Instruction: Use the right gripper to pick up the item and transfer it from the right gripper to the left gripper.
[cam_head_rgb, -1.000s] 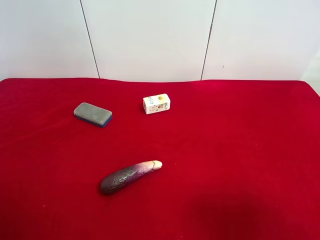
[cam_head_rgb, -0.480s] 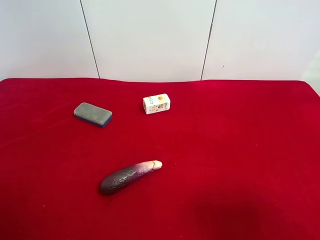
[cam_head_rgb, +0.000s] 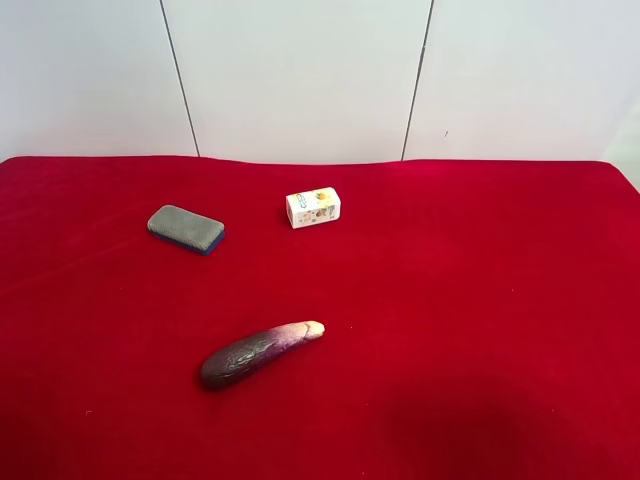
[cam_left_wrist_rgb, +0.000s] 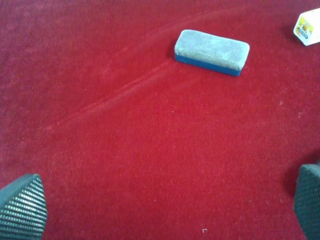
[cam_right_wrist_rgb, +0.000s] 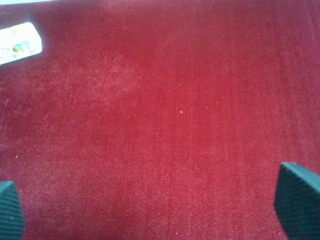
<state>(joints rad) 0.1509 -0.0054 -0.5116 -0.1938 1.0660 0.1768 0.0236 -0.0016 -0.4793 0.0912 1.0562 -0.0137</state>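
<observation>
While the red velvety cloth-covered table (cam_head_rgb: 480, 300) fills every view, the flat rounded-rectangle item with grey felt top and thin blue base (cam_head_rgb: 186, 229) lies flat on it, long axis slanting across the exterior high view, near a purple eggplant (cam_head_rgb: 260, 353). The left gripper (cam_left_wrist_rgb: 162, 207) is spread wide and empty, the item ahead of its fingertips, well apart. The right gripper (cam_right_wrist_rgb: 155, 202), likewise parted and empty, faces bare cloth with just the small white printed carton (cam_right_wrist_rgb: 19, 43) far ahead.
</observation>
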